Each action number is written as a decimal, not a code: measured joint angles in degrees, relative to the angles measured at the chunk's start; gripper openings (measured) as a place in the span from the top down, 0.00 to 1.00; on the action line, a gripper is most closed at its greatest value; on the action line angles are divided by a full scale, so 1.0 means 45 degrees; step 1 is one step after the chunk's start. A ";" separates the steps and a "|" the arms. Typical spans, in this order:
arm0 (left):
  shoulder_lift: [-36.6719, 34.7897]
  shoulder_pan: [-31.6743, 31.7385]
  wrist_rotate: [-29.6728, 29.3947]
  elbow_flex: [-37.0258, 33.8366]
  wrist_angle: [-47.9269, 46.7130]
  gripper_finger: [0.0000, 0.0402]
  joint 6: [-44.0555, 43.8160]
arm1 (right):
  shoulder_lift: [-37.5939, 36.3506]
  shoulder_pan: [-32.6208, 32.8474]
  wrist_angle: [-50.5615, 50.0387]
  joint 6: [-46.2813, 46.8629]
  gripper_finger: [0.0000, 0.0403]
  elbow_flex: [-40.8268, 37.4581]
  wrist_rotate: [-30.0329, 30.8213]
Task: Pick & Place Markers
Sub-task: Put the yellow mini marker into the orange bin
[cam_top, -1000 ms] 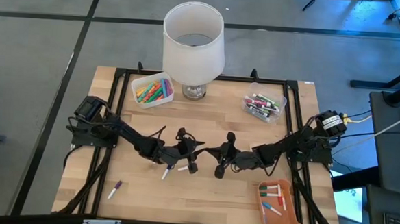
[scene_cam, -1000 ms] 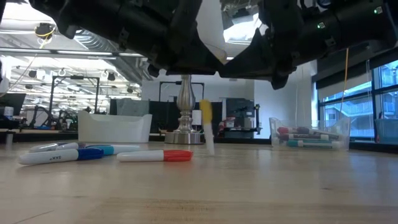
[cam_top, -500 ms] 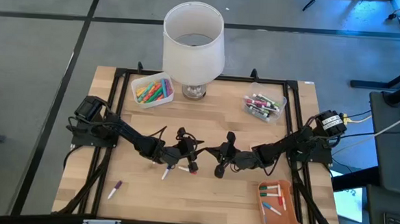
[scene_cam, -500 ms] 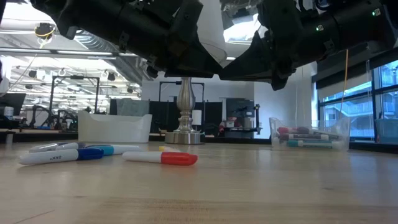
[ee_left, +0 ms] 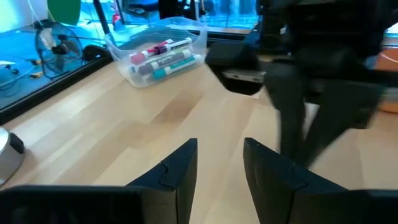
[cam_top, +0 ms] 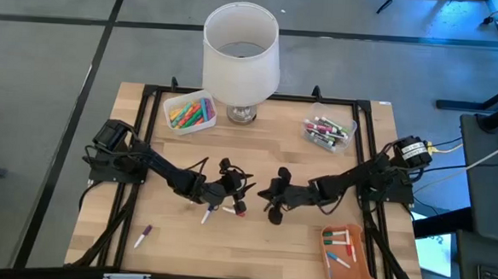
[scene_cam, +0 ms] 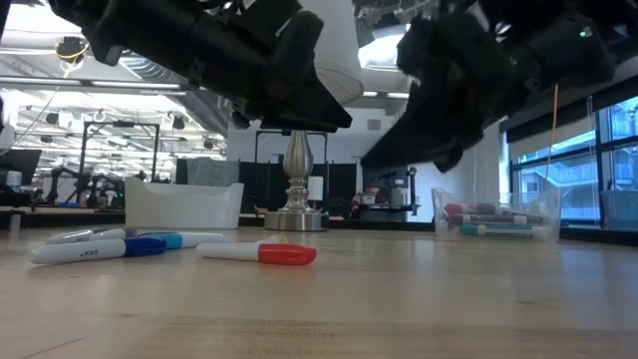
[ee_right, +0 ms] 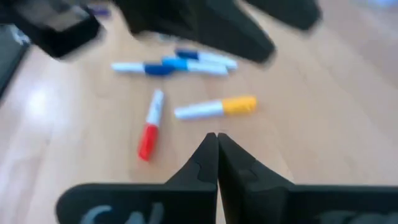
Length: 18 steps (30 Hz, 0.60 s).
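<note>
Several markers lie flat on the wood between my grippers: a red-capped white one (cam_top: pixel 235 209) (scene_cam: pixel 259 253) (ee_right: pixel 149 127), a yellow-capped one (ee_right: pixel 217 107), and some blue ones (ee_right: pixel 174 65) (scene_cam: pixel 95 247) (cam_top: pixel 205 214). A purple marker (cam_top: pixel 143 235) lies alone toward the near left. My left gripper (cam_top: pixel 239 190) (ee_left: pixel 221 158) hovers open over the markers and holds nothing. My right gripper (cam_top: pixel 267 196) (ee_right: pixel 216 146) is shut and empty, just to their right and above the table.
A lamp (cam_top: pixel 241 45) with a white shade stands at the far edge. A white bin of coloured markers (cam_top: pixel 189 111) sits to its left and a clear container of markers (cam_top: pixel 326 131) to its right. An orange tray (cam_top: pixel 344 255) holding markers is at the near right corner.
A yellow-capped marker that stood upright on the table under the grippers has fallen flat among the others. The red-capped marker has shifted slightly to the right. My right gripper has tipped and come down a little.
</note>
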 joint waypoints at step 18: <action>0.0005 -0.0003 -0.1392 0.0000 -0.0345 0.69 0.0358 | 0.0053 -0.0339 -0.4300 0.3043 1.00 0.0638 -0.1293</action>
